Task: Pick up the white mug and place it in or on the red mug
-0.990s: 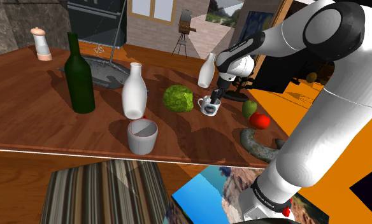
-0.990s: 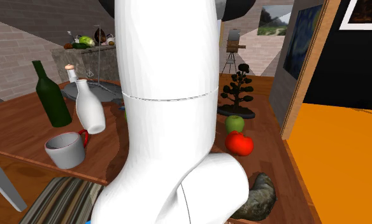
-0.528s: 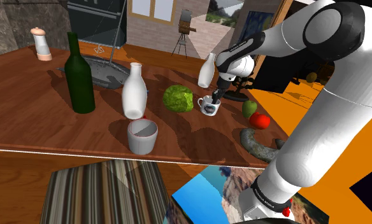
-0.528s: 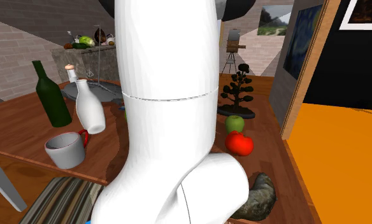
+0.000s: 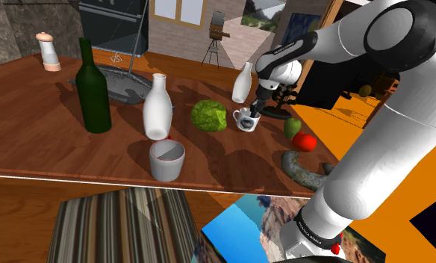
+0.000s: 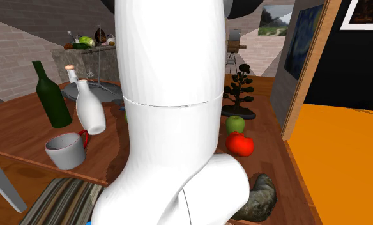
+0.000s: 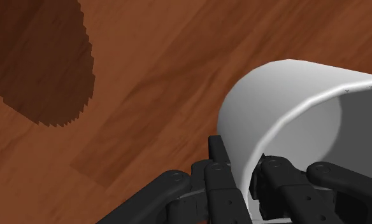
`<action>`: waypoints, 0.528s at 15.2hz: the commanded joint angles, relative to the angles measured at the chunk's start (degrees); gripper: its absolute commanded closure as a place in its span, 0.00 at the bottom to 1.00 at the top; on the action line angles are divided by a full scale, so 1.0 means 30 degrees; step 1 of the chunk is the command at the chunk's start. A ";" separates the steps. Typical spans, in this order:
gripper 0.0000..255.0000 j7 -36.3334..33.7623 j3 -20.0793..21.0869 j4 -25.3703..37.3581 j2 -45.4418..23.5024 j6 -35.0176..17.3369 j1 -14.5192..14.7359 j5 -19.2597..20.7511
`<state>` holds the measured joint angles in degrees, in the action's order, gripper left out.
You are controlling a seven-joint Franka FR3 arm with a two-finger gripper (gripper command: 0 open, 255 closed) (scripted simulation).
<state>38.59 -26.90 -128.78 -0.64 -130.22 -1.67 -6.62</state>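
Change: white mug (image 5: 245,120) and gripper (image 5: 253,114) stand higher in the shoulder view than half a second ago, and the arm (image 5: 410,127) has risen with them. You will find nothing else on the table (image 5: 45,134) displaced.
White mug: just beside the cabbage (image 5: 208,116), on its right in the shoulder view, with a dark print on its wall. From the wrist camera you see its white wall and grey inside over brown wood.
Gripper: your fingers (image 7: 217,159) are drawn in to a narrow gap across the mug's rim, one outside the wall and one inside. The mug is clasped between them.
Red mug: pale grey body with a red inner rim (image 5: 166,159). It stands upright, in front of the cabbage and toward the shoulder view's left, near the table's front edge. Its red handle shows in the second exterior view.
White bottle: upright (image 5: 157,107), to the left of the cabbage in the shoulder view, between it and the dark green bottle (image 5: 94,90).
Small white bottle: upright (image 5: 243,82), behind the cabbage and to its right, beyond the held mug.
Green apple: right of the cabbage (image 5: 292,127), past the mug.
Red fruit: right of the cabbage (image 5: 304,141), just beside the green apple on its nearer side.
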 commanded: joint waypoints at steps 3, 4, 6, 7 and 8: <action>1.00 -0.0382 0.0011 0.0454 0.0606 0.0975 0.0015 0.0439; 1.00 -0.0467 0.0018 0.0579 0.0749 0.1222 0.0016 0.0537; 1.00 -0.0626 0.0035 0.0841 0.1021 0.1719 0.0017 0.0718; 1.00 -0.0702 0.0045 0.0979 0.1150 0.1968 0.0018 0.0802; 1.00 -0.0774 0.0056 0.1121 0.1275 0.2217 0.0018 0.0881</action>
<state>36.49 -26.75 -126.02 2.77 -124.54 -1.60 -4.26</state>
